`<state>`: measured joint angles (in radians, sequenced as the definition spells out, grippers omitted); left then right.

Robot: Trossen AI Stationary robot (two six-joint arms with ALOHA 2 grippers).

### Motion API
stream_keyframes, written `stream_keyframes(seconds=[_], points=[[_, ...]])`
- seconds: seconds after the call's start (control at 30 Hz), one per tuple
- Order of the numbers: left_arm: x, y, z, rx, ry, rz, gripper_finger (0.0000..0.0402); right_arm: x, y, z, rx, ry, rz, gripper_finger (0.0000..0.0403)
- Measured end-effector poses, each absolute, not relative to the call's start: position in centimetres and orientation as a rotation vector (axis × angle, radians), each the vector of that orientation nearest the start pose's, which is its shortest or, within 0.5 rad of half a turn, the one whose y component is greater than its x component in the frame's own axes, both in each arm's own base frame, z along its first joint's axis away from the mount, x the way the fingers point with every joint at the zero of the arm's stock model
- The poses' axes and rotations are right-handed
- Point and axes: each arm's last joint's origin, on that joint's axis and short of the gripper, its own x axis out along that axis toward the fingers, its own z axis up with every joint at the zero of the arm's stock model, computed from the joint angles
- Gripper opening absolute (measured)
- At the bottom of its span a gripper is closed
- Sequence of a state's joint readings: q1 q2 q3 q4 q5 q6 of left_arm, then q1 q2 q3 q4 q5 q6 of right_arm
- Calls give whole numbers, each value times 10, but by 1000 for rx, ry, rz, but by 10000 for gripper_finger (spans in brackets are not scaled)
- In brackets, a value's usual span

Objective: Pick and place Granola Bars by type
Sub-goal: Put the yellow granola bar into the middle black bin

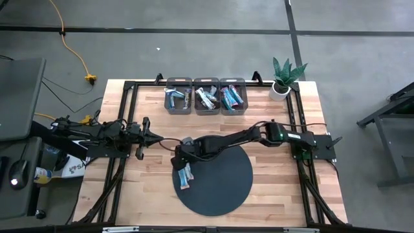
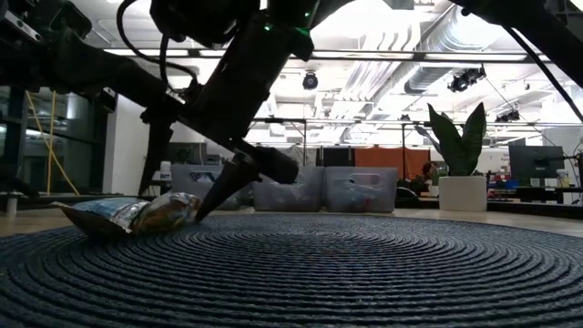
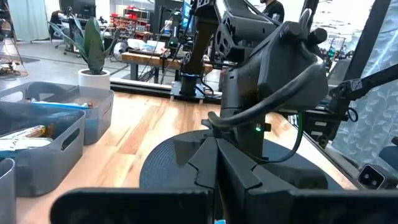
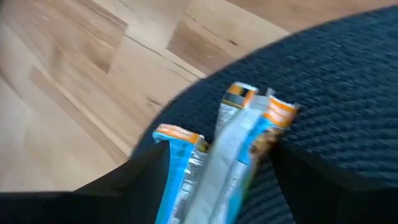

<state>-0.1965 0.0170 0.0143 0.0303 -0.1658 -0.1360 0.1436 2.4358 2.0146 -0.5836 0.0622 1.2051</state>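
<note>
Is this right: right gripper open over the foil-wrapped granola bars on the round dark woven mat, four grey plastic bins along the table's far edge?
Not quite. The high view shows three grey plastic bins, not four. The rest holds: the right gripper is open over the foil-wrapped granola bars on the round dark woven mat.

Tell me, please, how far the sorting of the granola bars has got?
Mostly done: the three grey bins at the table's far edge already hold bars. In hand: the right hand, open, is down over the last granola bars near the left edge of the round dark mat. Left: lifting and binning those. The left hand waits beside the mat.
</note>
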Motion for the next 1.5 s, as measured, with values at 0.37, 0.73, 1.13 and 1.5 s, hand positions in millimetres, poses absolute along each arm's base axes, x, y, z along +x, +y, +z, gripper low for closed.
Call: stream_keyframes(seconds=[0.37,0.73,1.13,1.5], points=[[97,-14,170,-141,-25,-33,1,515,70,145,982,913,-558,221],[97,-14,170,-141,-25,-32,1,512,68,144,943,942,-559,161],[97,-14,170,-141,-25,-33,1,512,69,145,927,960,-529,110],[97,-14,170,-141,-24,-33,1,513,64,159,944,949,-471,72]])
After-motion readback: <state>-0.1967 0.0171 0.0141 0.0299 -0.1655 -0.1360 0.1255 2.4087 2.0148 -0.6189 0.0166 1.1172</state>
